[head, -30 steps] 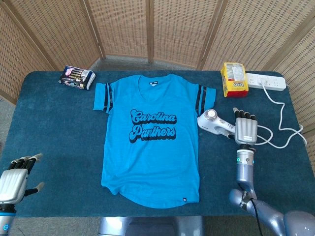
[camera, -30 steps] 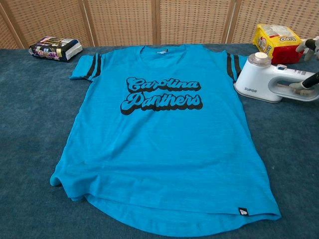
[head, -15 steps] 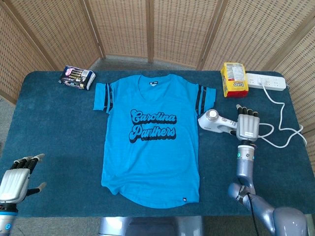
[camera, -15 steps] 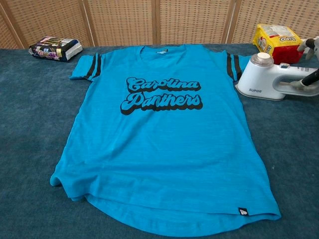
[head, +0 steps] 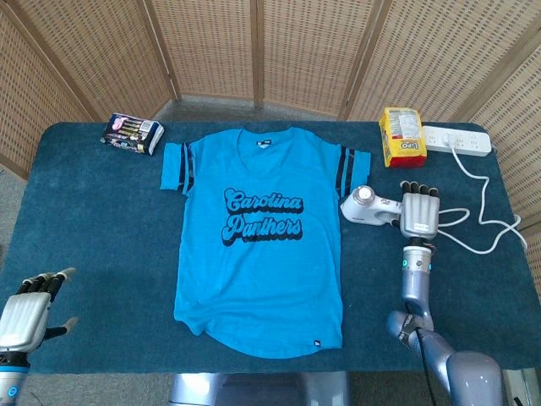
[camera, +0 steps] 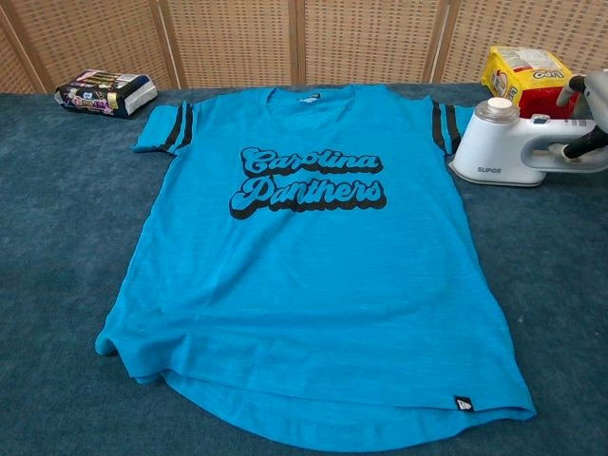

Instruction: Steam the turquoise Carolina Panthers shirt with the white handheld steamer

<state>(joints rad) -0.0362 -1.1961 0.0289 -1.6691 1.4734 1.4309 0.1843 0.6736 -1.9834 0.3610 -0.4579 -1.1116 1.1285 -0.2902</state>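
Turquoise shirt [head: 259, 245] with black-striped sleeves, white steamer [head: 367, 206], yellow packet [head: 401, 136].

Yellow snack bag [head: 401, 136], white power strip [head: 456, 139], dark packet [head: 132, 134]

Steamer [head: 368, 207] handle under right hand [head: 420, 215]

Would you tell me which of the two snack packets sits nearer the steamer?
The yellow packet, just behind the steamer; the dark packet lies beyond the shirt.
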